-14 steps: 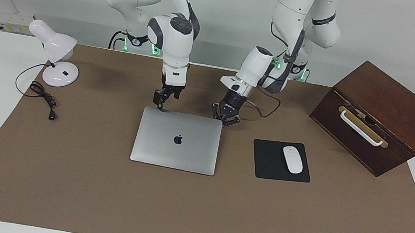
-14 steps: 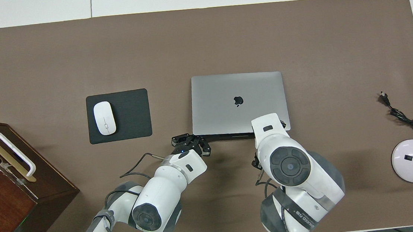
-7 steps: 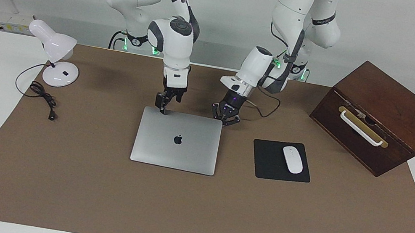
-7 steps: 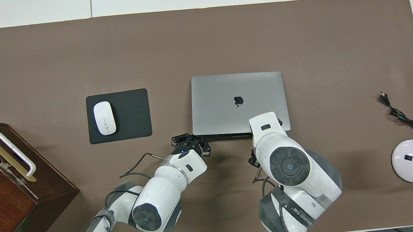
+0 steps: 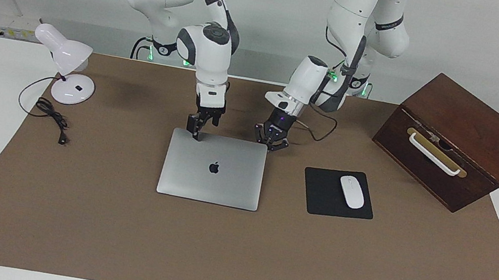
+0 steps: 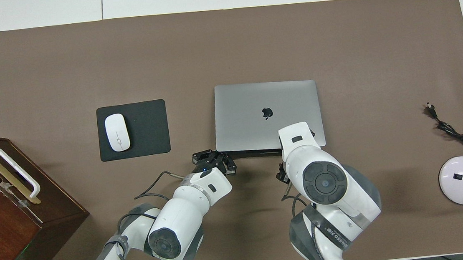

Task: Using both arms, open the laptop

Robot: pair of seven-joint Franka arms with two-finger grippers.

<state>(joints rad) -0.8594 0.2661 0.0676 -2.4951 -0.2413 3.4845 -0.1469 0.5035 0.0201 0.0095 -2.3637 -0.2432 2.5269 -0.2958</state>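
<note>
The silver laptop (image 5: 211, 179) (image 6: 254, 103) lies closed and flat on the brown mat, logo up. My right gripper (image 5: 197, 135) points down at the lid's edge nearest the robots, close to the corner toward the right arm's end. In the overhead view its own wrist hides it. My left gripper (image 5: 270, 145) (image 6: 213, 156) is low by the laptop's other near corner, fingertips together, links splayed, holding nothing. Whether either gripper touches the laptop, I cannot tell.
A black mouse pad (image 5: 321, 196) with a white mouse (image 5: 351, 192) lies beside the laptop toward the left arm's end. A tilted wooden box (image 5: 452, 140) stands past the pad. A white desk lamp (image 5: 63, 61) and its cord (image 5: 51, 115) are at the right arm's end.
My right gripper has shifted a little onto the laptop's near edge and toward its middle. The left gripper and the laptop have not moved.
</note>
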